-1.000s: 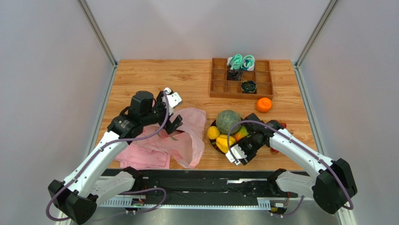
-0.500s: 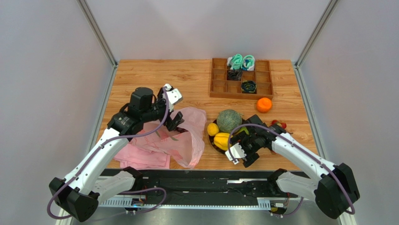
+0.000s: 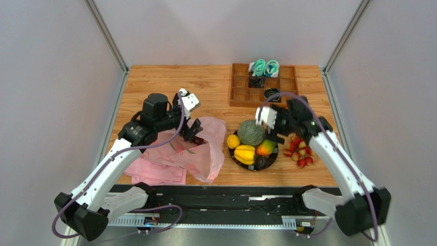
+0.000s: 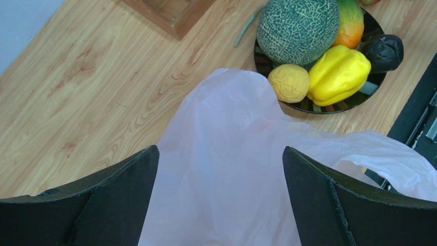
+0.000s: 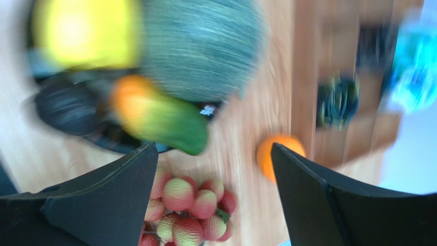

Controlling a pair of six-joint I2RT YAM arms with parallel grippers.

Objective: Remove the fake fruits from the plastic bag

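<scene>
Right fingers (image 5: 102, 205) lifted, spread, seemingly over berries (image 5: 184, 210); left fingers (image 4: 102, 205) spread above bag (image 4: 231, 154).

Robot lab test cell

A wooden table (image 3: 164, 82) sits boxed in by plain grey panels (image 3: 51, 102) on aluminium posts (image 3: 105, 33), with a left arm (image 3: 102, 174) and right arm (image 3: 336, 159) bolted to a black rail (image 3: 225, 197) at its near edge
</scene>
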